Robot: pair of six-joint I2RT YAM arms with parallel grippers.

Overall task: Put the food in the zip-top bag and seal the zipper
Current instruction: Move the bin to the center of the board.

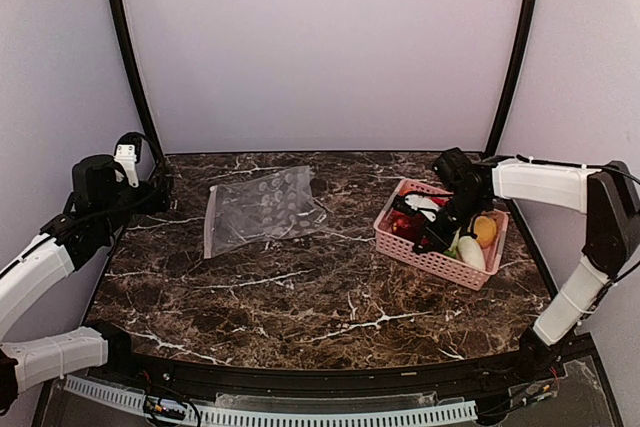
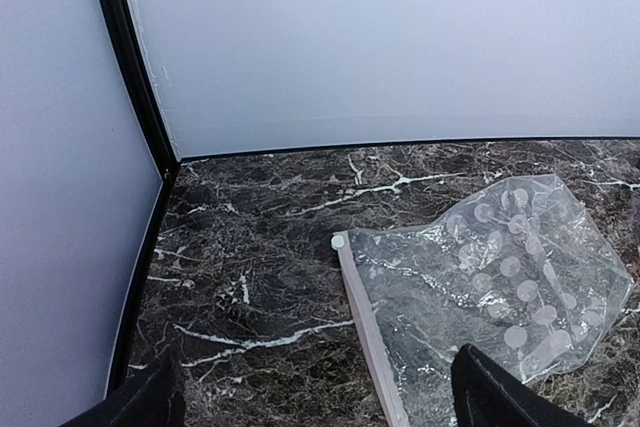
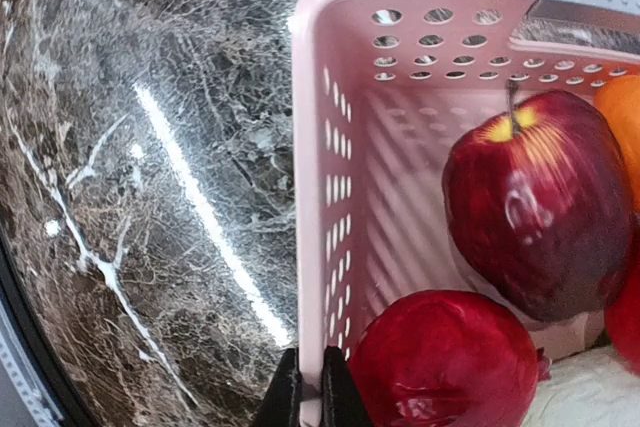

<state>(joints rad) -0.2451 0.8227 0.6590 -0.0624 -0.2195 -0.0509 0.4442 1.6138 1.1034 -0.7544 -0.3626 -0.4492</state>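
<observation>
My right gripper (image 3: pixel 311 397): clenched on pink basket (image 3: pixel 330 147) wall, front edge; apple (image 3: pixel 540 197) inside. My left gripper (image 2: pixel 320 392): released, near zip-top bag (image 2: pixel 490 287).

Found table (image 1: pixel 300 297) of dark veined marble, enclosed by pale walls (image 1: pixel 320 47). Noted clear dotted bag (image 1: pixel 262 209) lying flat left of centre, with zipper (image 1: pixel 209 223) along its left edge; could not determine whether sealed. Noted pink basket (image 1: pixel 428 259) at right, well apart from bag. Recorded food inside basket: red piece (image 1: pixel 403 224), orange piece (image 1: pixel 485 230), white-green piece (image 1: pixel 470 252). Found right gripper (image 1: pixel 435 235) at basket's front rim; could not make out finger spacing. Found left gripper (image 1: pixel 158 193) above table's left edge, near bag's far-left corner but apart from it; again could not make out finger spacing.
</observation>
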